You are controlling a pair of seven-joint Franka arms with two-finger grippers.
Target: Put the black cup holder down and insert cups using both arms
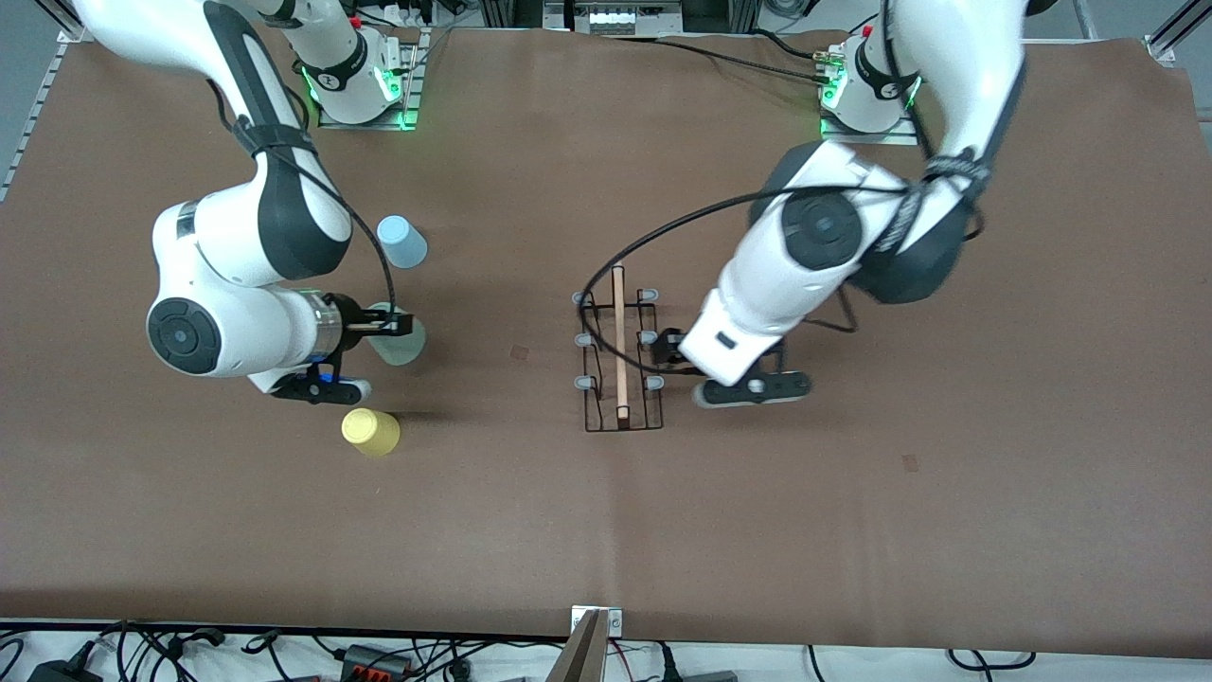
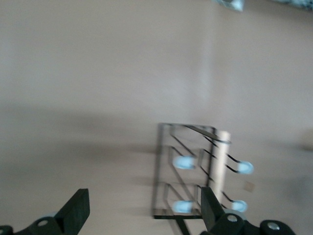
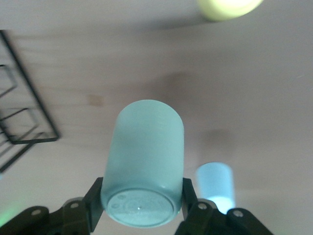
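Front view is showing the thin black wire cup holder standing in the middle of the brown table. Its light wooden rod is running front to back. The left gripper, on the move, is high up near the holder, toward the left arm's end of the table. Its wrist view is showing the fingers spread wide, holding nothing. The right gripper is squeezing the pale green plastic cup; its wrist view is showing that grip clearly. A light blue plastic cup and a yellow plastic cup are resting nearby.
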